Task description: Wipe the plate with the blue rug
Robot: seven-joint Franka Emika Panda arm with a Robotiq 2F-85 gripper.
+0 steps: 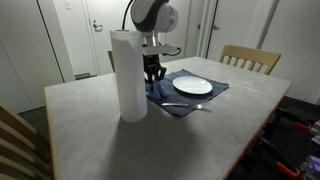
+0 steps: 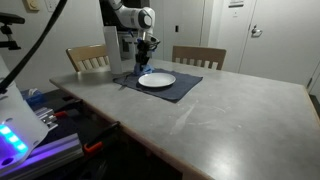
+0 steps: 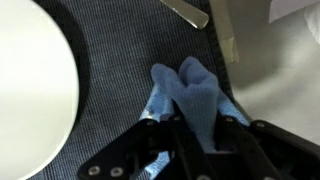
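Observation:
A white plate (image 1: pixel 194 86) sits on a dark blue placemat (image 1: pixel 180 103); it shows in both exterior views (image 2: pixel 156 80) and at the left of the wrist view (image 3: pixel 30 75). A light blue rug (image 3: pixel 190 95) lies bunched on the placemat beside the plate. My gripper (image 3: pixel 195 125) is closing on the blue rug, fingers pinching its folds. In the exterior views the gripper (image 1: pixel 153 74) (image 2: pixel 145 64) hangs just beside the plate's edge, low over the placemat.
A tall white paper towel roll (image 1: pixel 128 75) stands near the placemat and hides part of the arm. A piece of cutlery (image 1: pixel 185 106) lies on the mat's edge, also in the wrist view (image 3: pixel 188 12). Wooden chairs (image 1: pixel 250 58) (image 2: pixel 198 56) stand around the table (image 2: pixel 220 115).

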